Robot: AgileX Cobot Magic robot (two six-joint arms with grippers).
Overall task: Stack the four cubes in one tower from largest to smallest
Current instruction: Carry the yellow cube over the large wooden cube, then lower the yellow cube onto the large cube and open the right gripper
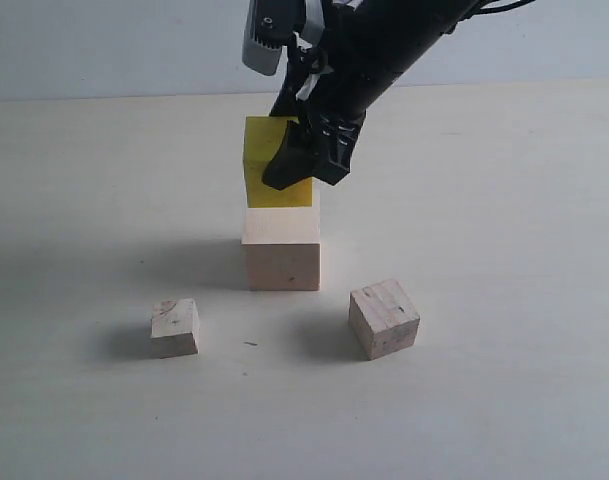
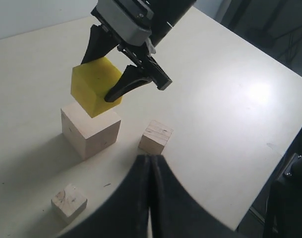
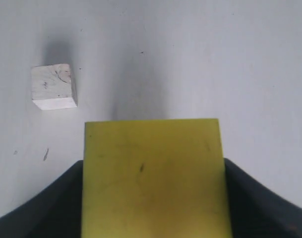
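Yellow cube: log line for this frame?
right end effector: shut on yellow cube | yellow cube: over pale wood cube, contact unclear | left end effector: shut, empty | greyish cube, smallest cube: unstacked

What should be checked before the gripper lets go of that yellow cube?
1. Right gripper clamped on the yellow cube: ok.
2. Yellow cube lined up over the pale wood cube: ok in the exterior view.
3. Yellow cube resting flat on the pale wood cube: cannot tell; the left wrist view shows it skewed.
4. Left gripper shut and well back from the stack: ok.
5. Greyish cube and smallest cube on the table, apart from the stack: ok.
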